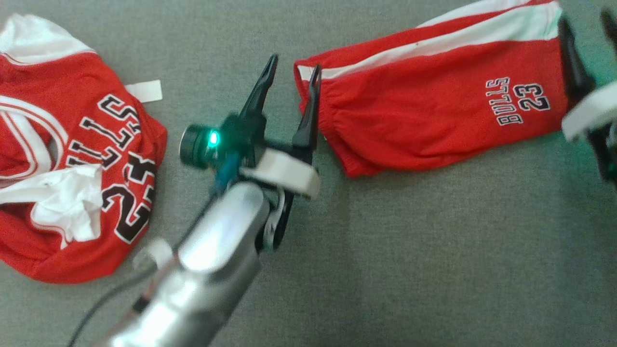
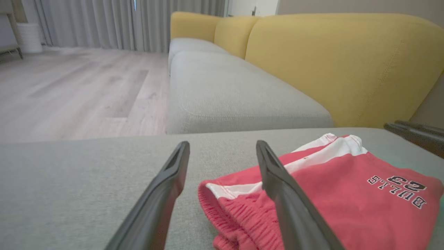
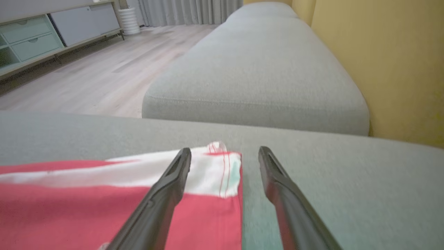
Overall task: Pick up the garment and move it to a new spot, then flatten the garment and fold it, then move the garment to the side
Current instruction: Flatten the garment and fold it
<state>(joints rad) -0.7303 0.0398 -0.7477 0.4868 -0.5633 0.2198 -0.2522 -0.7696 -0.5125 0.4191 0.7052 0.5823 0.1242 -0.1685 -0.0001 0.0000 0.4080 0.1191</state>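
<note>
Surface: grey seat cushion point(image 1: 409, 250), yellow backrest point(image 2: 329, 62) behind it in the left wrist view.
Garment: red shorts point(image 1: 434, 106) with white side stripe and "BULLS 23" print, lay folded lengthwise and fairly flat on the cushion, between the two grippers.
Shorts, ends: gathered waistband toward the left gripper, white-trimmed leg hem toward the right gripper.
Left gripper point(image 1: 295, 63): jaws stood well apart, nothing between them; one finger crossed the waistband corner, the other was over bare cushion. Contact with the cloth could not be told.
Right gripper point(image 3: 224, 150): jaws spread wide, empty; the white hem corner lay partly in the gap between the fingers, with one finger over the shorts and the other over bare cushion.
Other item: red jersey point(image 1: 72, 168), same print, lay crumpled at the far left of the head view, well apart from the shorts.
Room: pale wooden floor point(image 2: 69, 93), grey curtains point(image 2: 104, 21), low cabinet point(image 3: 34, 34).
</note>
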